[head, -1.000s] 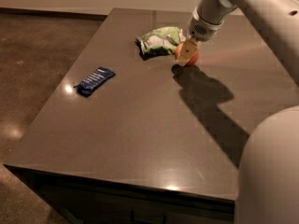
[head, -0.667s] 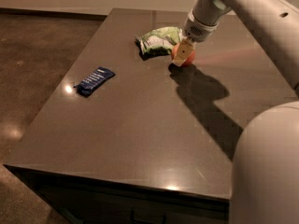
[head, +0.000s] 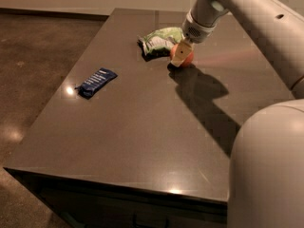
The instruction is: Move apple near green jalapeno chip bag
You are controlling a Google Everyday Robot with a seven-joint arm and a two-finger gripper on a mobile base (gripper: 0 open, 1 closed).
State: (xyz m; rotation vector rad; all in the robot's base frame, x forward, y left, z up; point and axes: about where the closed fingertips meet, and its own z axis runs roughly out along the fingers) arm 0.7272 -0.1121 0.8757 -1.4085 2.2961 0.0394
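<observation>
The apple (head: 189,59) is small, round and red-orange. It sits at the far middle of the dark table (head: 142,127), low against the surface, right beside the green jalapeno chip bag (head: 161,38). The bag is light green and white and wrinkled, and lies just left of and behind the apple. My gripper (head: 182,61) comes down from the upper right and is opening around the apple. One pale finger (head: 180,55) covers the apple's front; the other finger is hidden behind it.
A flat dark blue packet (head: 96,81) lies on the left part of the table. My arm and white body (head: 266,165) fill the right side and cast a shadow (head: 204,99) across the table. A brown floor (head: 33,80) lies to the left.
My gripper has carried the apple a little to the left and down, closer to the green chip bag. The bag and the blue packet have not moved.
</observation>
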